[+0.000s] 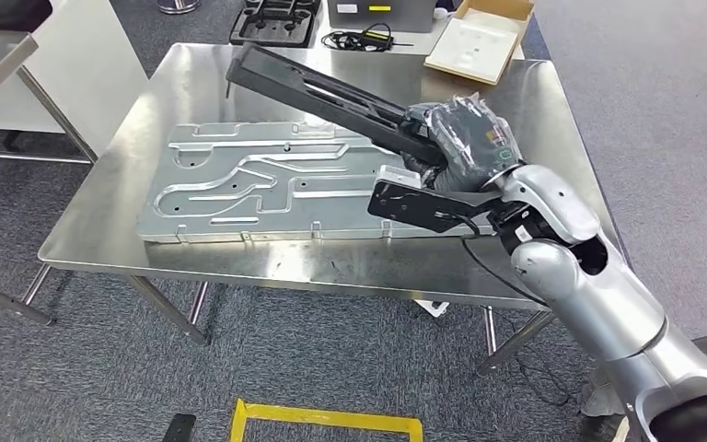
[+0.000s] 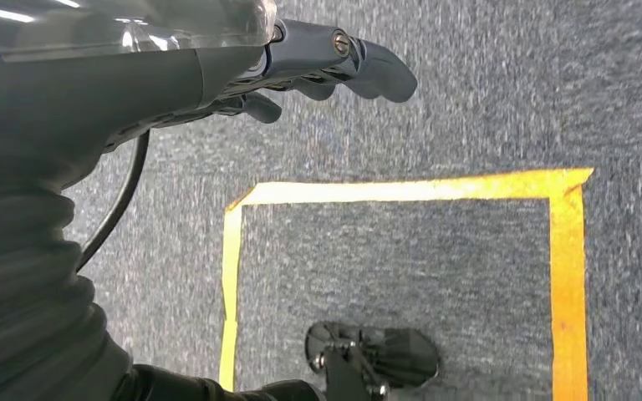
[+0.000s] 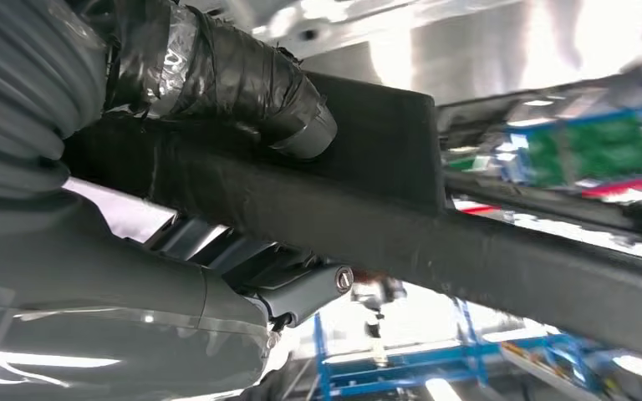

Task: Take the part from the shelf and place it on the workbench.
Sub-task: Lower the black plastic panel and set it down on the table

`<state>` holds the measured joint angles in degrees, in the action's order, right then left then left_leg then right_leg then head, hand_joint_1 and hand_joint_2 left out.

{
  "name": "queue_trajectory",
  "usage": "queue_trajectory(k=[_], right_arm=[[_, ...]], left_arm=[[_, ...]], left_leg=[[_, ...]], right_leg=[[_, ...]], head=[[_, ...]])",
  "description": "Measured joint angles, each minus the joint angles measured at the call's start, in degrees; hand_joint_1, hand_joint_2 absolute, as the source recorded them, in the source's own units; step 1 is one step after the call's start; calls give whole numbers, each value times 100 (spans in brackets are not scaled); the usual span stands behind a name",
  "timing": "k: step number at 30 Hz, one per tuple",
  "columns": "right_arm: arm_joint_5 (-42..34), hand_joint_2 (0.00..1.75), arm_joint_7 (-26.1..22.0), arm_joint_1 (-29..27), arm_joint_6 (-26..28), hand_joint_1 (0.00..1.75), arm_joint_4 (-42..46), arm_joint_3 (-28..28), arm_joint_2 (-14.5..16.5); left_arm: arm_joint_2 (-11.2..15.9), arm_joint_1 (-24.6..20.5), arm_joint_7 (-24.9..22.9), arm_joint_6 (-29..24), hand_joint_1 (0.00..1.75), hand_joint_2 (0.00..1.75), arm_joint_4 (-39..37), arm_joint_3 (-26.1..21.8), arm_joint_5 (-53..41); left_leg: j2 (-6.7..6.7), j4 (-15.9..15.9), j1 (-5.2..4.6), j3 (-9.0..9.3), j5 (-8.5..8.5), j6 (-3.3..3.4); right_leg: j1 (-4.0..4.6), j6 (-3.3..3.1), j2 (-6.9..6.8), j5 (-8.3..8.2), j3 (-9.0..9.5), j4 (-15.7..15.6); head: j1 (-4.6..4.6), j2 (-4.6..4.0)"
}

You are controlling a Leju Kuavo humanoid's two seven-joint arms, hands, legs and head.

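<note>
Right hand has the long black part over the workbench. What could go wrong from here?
1. The right hand holds the long black part at one end, tilted, so the far end could swing or twist in the fingers during lowering.
2. The stamped metal panel lies right below; the part might land on it and scrape or rock, not sit flat on the workbench.
</note>
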<state>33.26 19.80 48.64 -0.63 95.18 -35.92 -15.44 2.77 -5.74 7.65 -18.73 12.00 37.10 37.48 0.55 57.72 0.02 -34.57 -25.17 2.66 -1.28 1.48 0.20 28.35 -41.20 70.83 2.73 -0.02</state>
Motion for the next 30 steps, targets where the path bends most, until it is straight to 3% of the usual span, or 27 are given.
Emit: queue_trajectory(k=[2,4,7,9,13,14,15,18,20,24,25,28,29,30], right_arm=[[113,175,39,157,-66,175,-127,-92,-40],[211,175,57,280,-138,175,-237,-178,-66],[436,175,96,384,-331,175,-382,-295,-110],[686,175,103,437,-458,175,-527,-365,-158],[1472,175,-45,464,-584,175,-994,-503,-283],[1660,175,-117,447,-591,175,-1127,-533,-314],[1830,175,-187,431,-596,175,-1263,-562,-342],[2239,175,-360,415,-613,175,-1682,-631,-416],[2448,175,-432,418,-667,175,-1959,-669,-469],[2681,175,-556,399,-732,175,-2461,-771,-580],[2698,175,-569,399,-730,175,-2556,-789,-601],[2711,175,-579,382,-728,175,-2806,-840,-653],[2711,175,-579,368,-728,175,-2879,-865,-668],[2712,175,-579,357,-727,175,-2941,-889,-680]], left_arm=[[2,5,25,10,0,175,0,5,21],[10,6,40,13,0,175,0,21,33],[32,10,51,31,0,175,0,46,43],[41,9,40,113,0,175,0,51,54],[66,17,-2,388,0,175,0,73,77],[73,28,-6,428,0,175,0,77,78],[80,36,-3,453,0,175,0,79,80],[102,32,41,476,0,175,0,83,98],[114,29,102,481,0,175,0,84,128],[127,33,174,483,0,175,0,85,158],[128,25,178,483,0,175,0,85,158],[128,12,184,483,0,175,0,85,159],[129,14,184,483,0,175,0,85,160],[129,17,184,483,0,175,0,85,160]], left_leg=[[29,93,-10,-33,-54,-51],[45,154,-27,-82,-82,-111],[48,144,-26,-93,-76,-168],[32,279,-17,-148,-182,-218],[-9,1488,30,-736,-701,-327],[-14,1629,39,-824,-692,-336],[-15,1556,45,-812,-579,-336],[-14,487,37,-350,-41,-280],[-6,98,7,-169,42,-229],[-11,-32,6,-86,82,-85],[-16,-72,15,-58,101,-41],[-20,-71,3,-43,88,29],[-18,-60,-1,-42,78,35],[-15,-45,-2,-40,65,31]], right_leg=[[-2,-20,2,-275,312,-676],[13,-63,11,-309,444,-970],[23,-133,22,-322,448,-1003],[-5,-179,10,-342,481,-1054],[-20,-223,-14,-354,507,-1090],[-21,-224,-13,-352,509,-1089],[-22,-223,-10,-350,513,-1089],[-19,-194,0,-341,526,-1093],[-14,-136,3,-346,521,-1110],[-14,-13,-3,-278,499,-1053],[-10,-2,-4,-161,411,-857],[-8,6,-1,278,-99,172],[-10,14,-1,295,-207,359],[-17,21,-2,207,-215,339]], head=[[2,0],[4,0],[3,0],[18,1],[47,0],[49,0],[49,0],[48,0],[46,0],[34,0],[29,1],[19,0],[18,0],[19,0]])
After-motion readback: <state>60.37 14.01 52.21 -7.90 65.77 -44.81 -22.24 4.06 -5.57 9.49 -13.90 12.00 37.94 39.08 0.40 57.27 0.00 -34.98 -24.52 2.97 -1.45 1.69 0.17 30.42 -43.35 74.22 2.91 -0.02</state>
